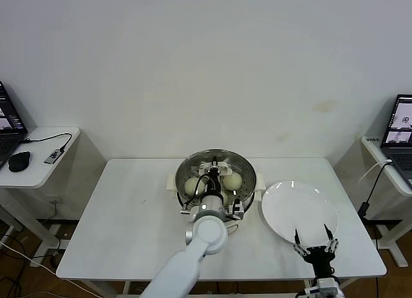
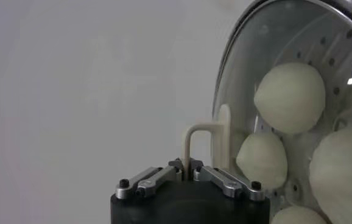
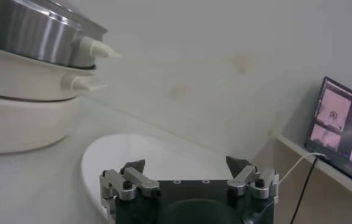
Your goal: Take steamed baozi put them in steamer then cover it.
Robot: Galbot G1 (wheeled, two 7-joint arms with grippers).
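Left arm fills the lower centre of the head view, reaching up-frame to the steamer (image 1: 216, 176) w/ its left gripper (image 1: 213, 182) over the pot. Wrist view: left gripper (image 2: 187, 172) fingers pressed together, pinching the cream handle (image 2: 201, 139) of the cover (image 2: 267, 36). Cover is a clear glass lid w/ metal rim, sitting over the pot; whether it's fully seated on the rim I can't tell. Steamed baozi (image 2: 290, 97) visible thru the glass, four pale buns on the perforated tray. In the head view only two show clearly, one at left of the pot (image 1: 194, 185) and one at right (image 1: 232, 181), the gripper btwn them.

Steamer sits at centre of the white table (image 1: 129, 214), toward its far edge, cream base w/ side handles. Just right of it, close but apart, lies a flat white plate (image 1: 299, 211), bare.

Right gripper (image 1: 314, 241) hangs at lower right of the head view, at the plate's near edge, fingers spread wide, holding nothing. Right wrist view shows the same: right gripper (image 3: 187, 170) jaws apart above the plate (image 3: 164, 152), steamer (image 3: 30, 30) at upper left of that frame.

Side desks at both frame edges: laptop (image 1: 400, 127) at right, mouse (image 1: 18, 160) on the left one.
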